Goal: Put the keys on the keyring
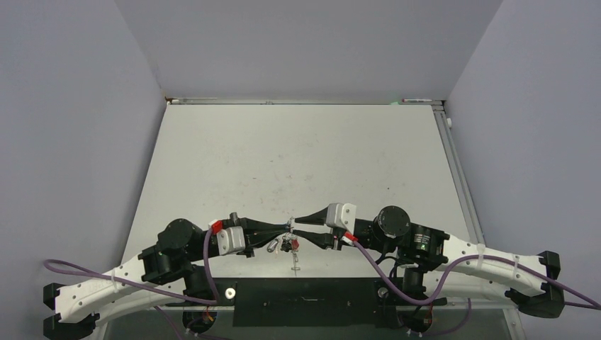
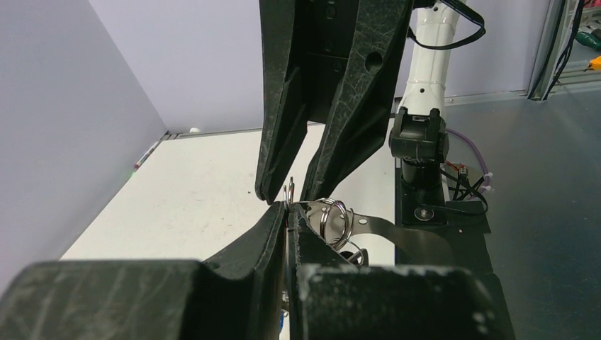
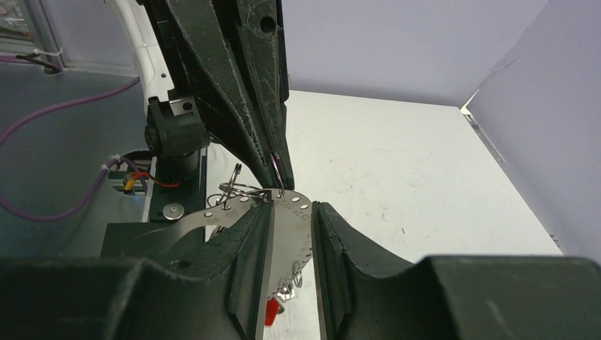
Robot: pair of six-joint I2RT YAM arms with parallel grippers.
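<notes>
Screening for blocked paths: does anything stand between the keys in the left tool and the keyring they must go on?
Nothing visible does. The left tool pinches the keys right at the edge of the keyring, whose band lies between the jaws of the right tool.

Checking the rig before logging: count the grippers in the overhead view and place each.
2. The left gripper reaches in from the left, the right gripper from the right; they meet over the table, near its front edge. None seems hidden.
</notes>
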